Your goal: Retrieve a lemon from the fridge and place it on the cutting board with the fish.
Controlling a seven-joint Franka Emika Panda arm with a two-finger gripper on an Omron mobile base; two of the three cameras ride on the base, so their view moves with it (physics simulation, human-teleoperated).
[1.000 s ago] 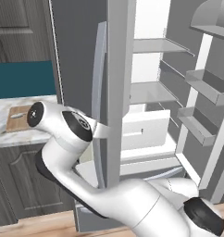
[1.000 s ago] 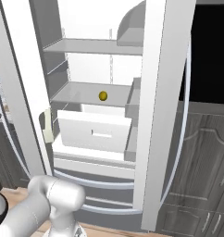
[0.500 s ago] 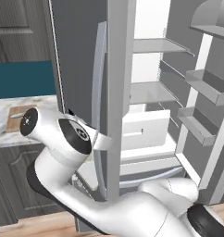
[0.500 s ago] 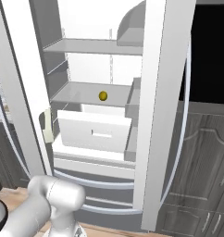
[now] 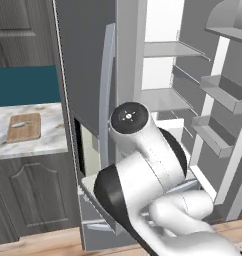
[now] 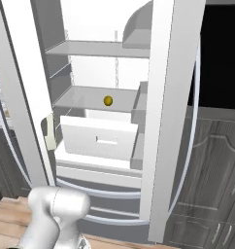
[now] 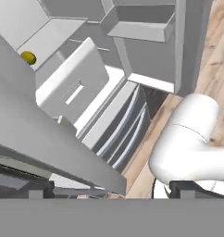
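Now, fridge: the tall grey French-door fridge [image 6: 163, 121] stands with both doors swung wide, its white interior showing shelves and a pulled-forward white drawer [image 6: 99, 138].
Lemon: the small yellow oval lemon [image 6: 108, 100] lies on the middle white shelf inside the fridge, just above that drawer and toward the front; the hand view catches it [image 7: 28, 57] on the same shelf, well apart from the fingertips.
Gripper: the two-finger gripper [image 7: 107, 190] has its dark tips set far apart at the lower edge of the hand view, jaws spread wide with nothing between them; it looks along the edge of the left fridge door toward the drawer.
Arm: the white arm with dark joints [image 5: 143, 165] rises in front of the fridge's left door.
Cutting board: the light-brown wooden rectangular cutting board [image 5: 24, 126] rests on the marbled countertop [image 5: 48, 135] to the left of the fridge.
Fish: the slender silvery-white fish [image 5: 22, 123] lies on the board, too small to tell more.
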